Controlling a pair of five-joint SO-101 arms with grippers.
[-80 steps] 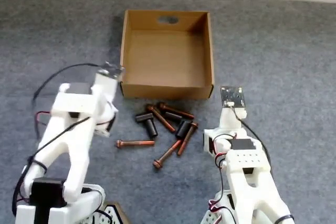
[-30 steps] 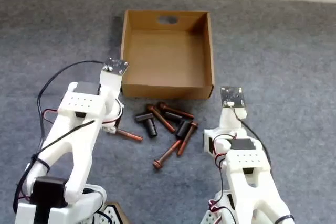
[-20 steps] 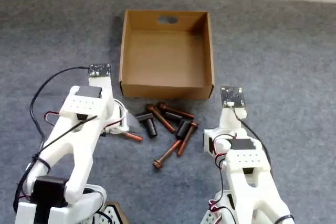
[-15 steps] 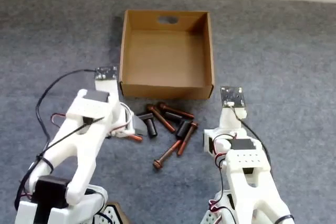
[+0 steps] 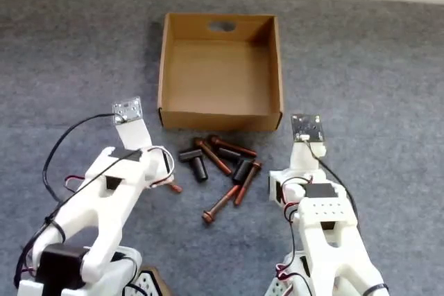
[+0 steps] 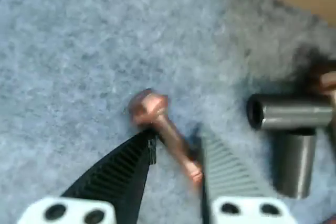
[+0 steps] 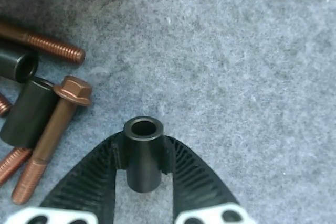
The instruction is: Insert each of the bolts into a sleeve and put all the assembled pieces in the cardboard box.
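Observation:
My left gripper (image 6: 177,136) is closing on a copper bolt (image 6: 157,116), whose hex head sticks out past the fingertips, low over the carpet. In the high view, that bolt's tip (image 5: 173,187) peeks out beside the left arm, left of the pile. My right gripper (image 7: 143,142) is shut on an upright black sleeve (image 7: 143,156) with its bore facing the camera, right of the pile. Loose bolts (image 5: 222,202) and black sleeves (image 5: 197,163) lie in front of the cardboard box (image 5: 220,121), whose inside is bare.
Grey carpet covers the table. Two black sleeves (image 6: 291,111) lie close beyond the left gripper. Near the right gripper lie a hex-head bolt (image 7: 58,124), a threaded bolt (image 7: 52,40) and a sleeve (image 7: 29,111). Open carpet spreads on both sides of the box.
The left arm came down to the leftmost bolt on the carpet. The right arm has kept still with its sleeve.

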